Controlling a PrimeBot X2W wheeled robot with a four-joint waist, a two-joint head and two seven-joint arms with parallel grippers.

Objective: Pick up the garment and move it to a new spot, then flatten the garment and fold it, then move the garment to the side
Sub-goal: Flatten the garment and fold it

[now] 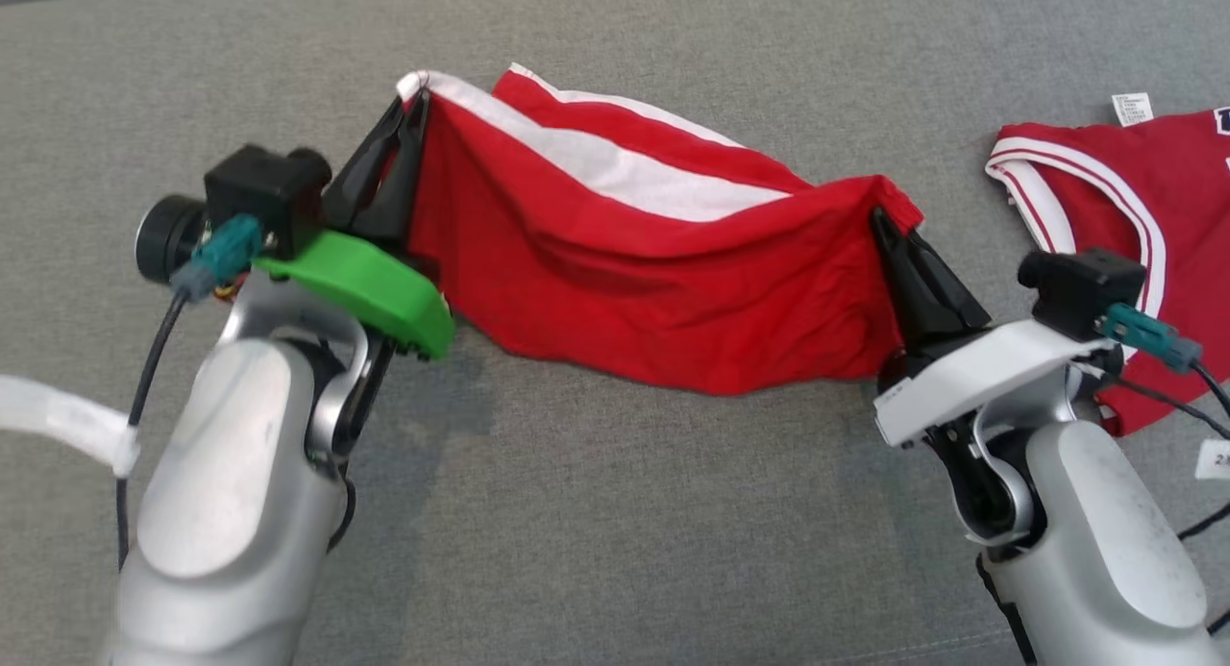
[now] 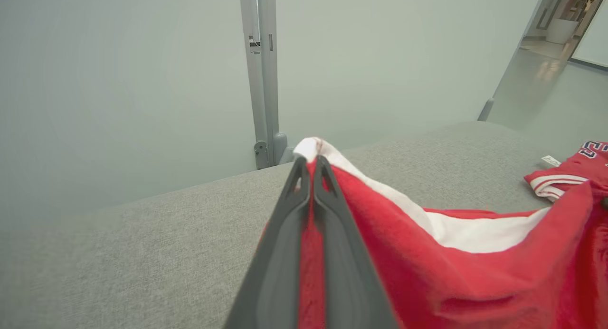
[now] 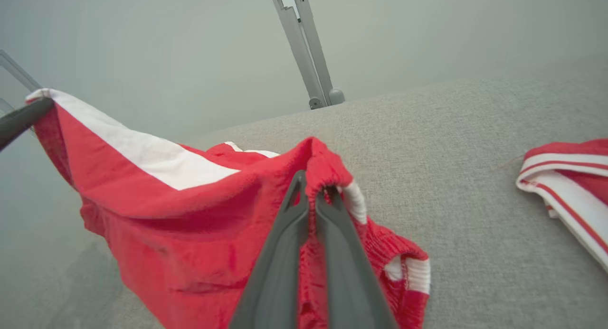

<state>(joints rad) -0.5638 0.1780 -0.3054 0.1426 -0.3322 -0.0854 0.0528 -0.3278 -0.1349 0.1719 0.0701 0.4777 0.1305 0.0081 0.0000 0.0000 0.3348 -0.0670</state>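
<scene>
A grey, coarse-woven tabletop (image 1: 615, 512) runs wide and flat. A red garment (image 1: 625, 272) is held up over its middle, strung between two robot arms.

The left fingers (image 1: 384, 176), long, dark and tapered, are closed on the garment's upper left corner, where a broad white band meets the red. The right fingers (image 1: 918, 272) are closed on the upper right corner, at a gathered, ribbed edge. Between them the top edge sags in a shallow curve and the cloth hangs in soft folds. Its lower hem droops toward the tabletop with a shadow below; whether it touches cannot be told.

The near half of the tabletop lies bare grey between the two pale arms, and the left side is also bare. At the right edge lies a red jersey (image 1: 1095, 166) with white and red striped trim and a small white tag (image 1: 1131, 108), near the right arm and apart from the held garment.

In the left wrist view the far edge of the tabletop is rounded. Beyond it a metal post (image 2: 260, 72) stands against a frosted pale wall (image 2: 118, 82).
</scene>
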